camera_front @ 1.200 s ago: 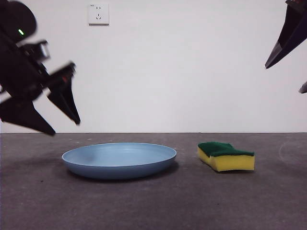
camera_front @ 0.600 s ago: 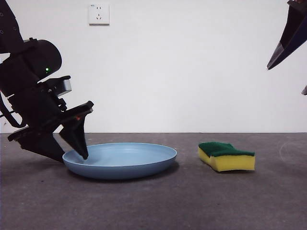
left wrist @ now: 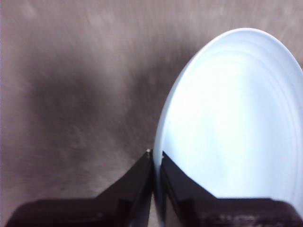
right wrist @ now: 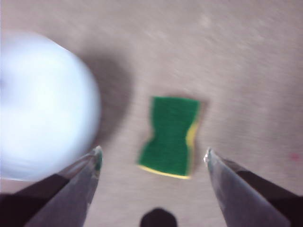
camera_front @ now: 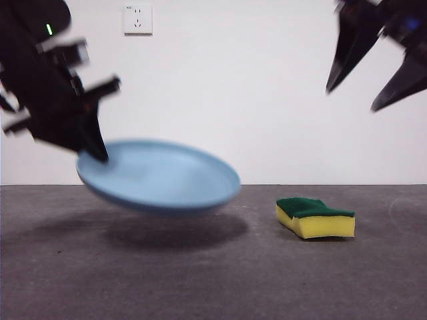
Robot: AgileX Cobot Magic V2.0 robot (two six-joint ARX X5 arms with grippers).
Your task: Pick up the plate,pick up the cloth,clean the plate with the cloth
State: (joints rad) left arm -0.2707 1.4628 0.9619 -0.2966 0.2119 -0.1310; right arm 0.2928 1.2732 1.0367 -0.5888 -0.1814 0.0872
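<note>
Lifting the plate [camera_front: 160,177] since before, left gripper [left wrist: 155,155].

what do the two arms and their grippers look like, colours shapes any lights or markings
Both arms are black. The left gripper has two black wedge-shaped jaws tapering to points, on a bulky, boxy black wrist with a small green light. The right gripper has the same long pointed jaws, which look greyer and glossy in its wrist view. No cables or lettering are discernible through the blur.

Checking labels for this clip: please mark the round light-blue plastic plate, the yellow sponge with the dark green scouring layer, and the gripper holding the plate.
Round light-blue plastic plate [camera_front: 163,173], front view, inner surface.
Yellow sponge with dark green scouring layer [camera_front: 313,217], front view, near the top edge.
Left gripper [left wrist: 155,158], left wrist view, fingertips pinching the plate's rim.
</note>
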